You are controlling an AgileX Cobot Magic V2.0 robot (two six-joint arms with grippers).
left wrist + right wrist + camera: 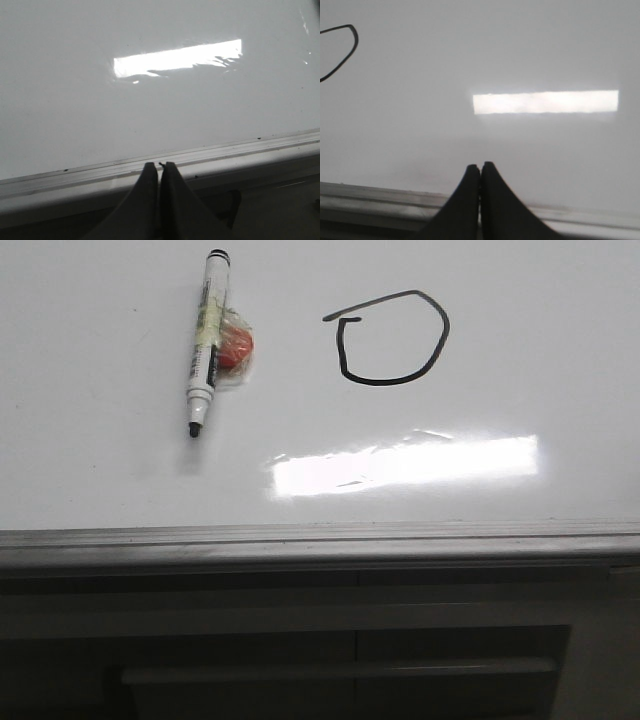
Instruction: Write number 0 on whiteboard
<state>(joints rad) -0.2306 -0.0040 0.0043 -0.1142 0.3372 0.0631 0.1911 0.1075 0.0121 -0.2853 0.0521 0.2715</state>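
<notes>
Zero drawn on whiteboard; left gripper and right gripper both pressed together, empty. Marker well beyond either: light, stiff, probably slick; grip mid-barrel.

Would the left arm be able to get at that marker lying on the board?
Probably yes: nothing lies between the shut left gripper at the whiteboard rim and the marker.

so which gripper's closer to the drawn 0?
Right. The right gripper sits at the board's near rim with part of the number 0 in its view; the left gripper sees none of it.
</notes>
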